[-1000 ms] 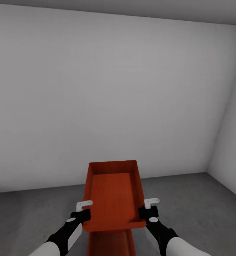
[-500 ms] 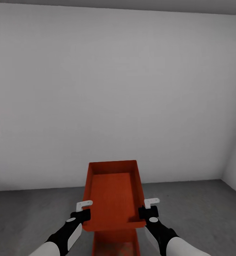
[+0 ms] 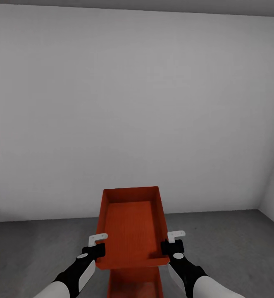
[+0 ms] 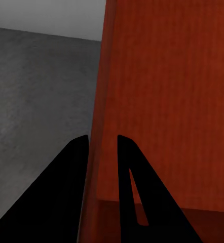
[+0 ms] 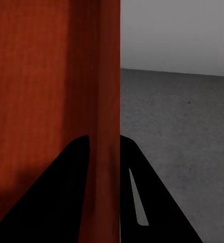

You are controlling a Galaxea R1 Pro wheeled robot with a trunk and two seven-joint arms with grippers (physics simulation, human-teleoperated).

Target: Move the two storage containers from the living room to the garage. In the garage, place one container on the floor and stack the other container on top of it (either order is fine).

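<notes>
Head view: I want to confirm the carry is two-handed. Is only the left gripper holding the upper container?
No. The left gripper and the right gripper each clamp a side wall of the upper container.

A held orange bin (image 3: 132, 225) fills the lower centre of the head view, with a second bin (image 3: 133, 284) directly beneath it at the bottom edge. Bare grey concrete floor (image 3: 37, 248) lies open at lower left and lower right. A plain white wall (image 3: 132, 111) closes off the whole upper frame behind.
</notes>
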